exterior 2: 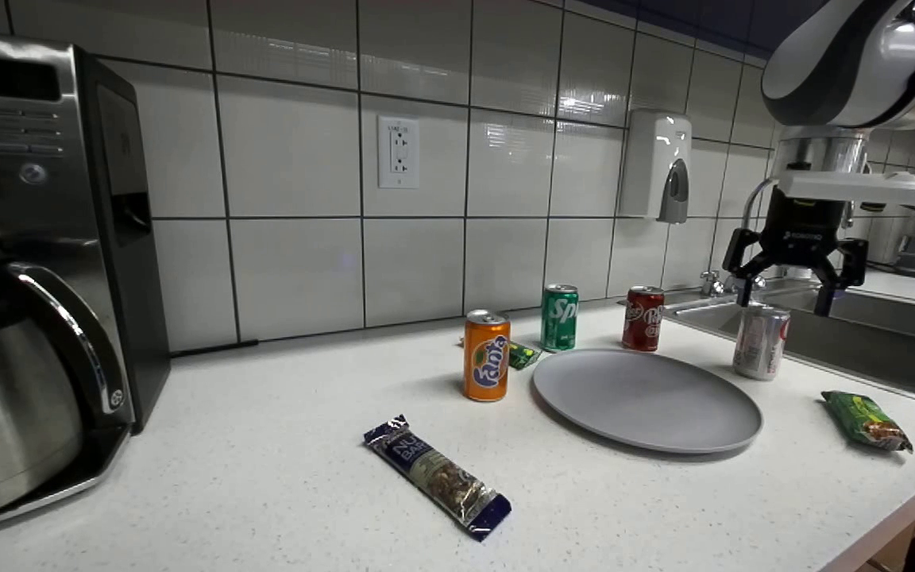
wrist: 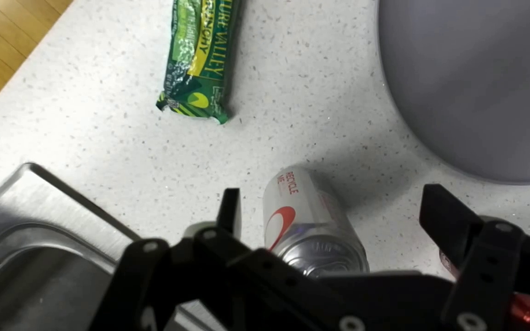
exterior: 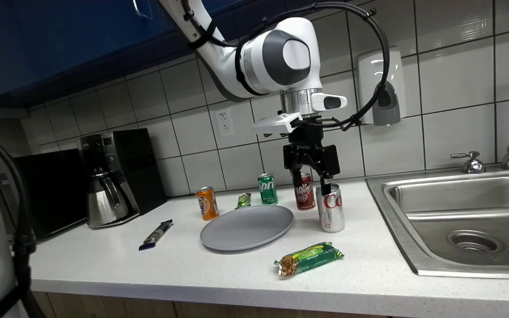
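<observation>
Leftmost in an exterior view, well apart from the pincer (exterior: 312,183), stands a coffee maker (exterior: 142,163). Next, also well to the pincer's left, come a navy nut bar (exterior: 156,235) lying flat and an upright orange Fanta can (exterior: 207,204). Nearer on that side are a small green snack packet (exterior: 244,200), a grey plate (exterior: 246,227) lower than the pincer, and a green Sprite can (exterior: 267,189). A Dr Pepper can (exterior: 306,197) stands upright just behind the pincer. The pincer points down, released, its fingers (wrist: 229,207) spread wide. Just below it, slightly to the right here, the silver Coke can (exterior: 331,212) stands upright on the counter (exterior: 148,269); the wrist view shows it between the fingers, with a gap either side. In front of the pincer lies a green Nature Valley Crunchy bar (exterior: 309,259). Behind it, to the right, hangs a soap dispenser (exterior: 369,70); rightmost is a steel sink (exterior: 480,270).
</observation>
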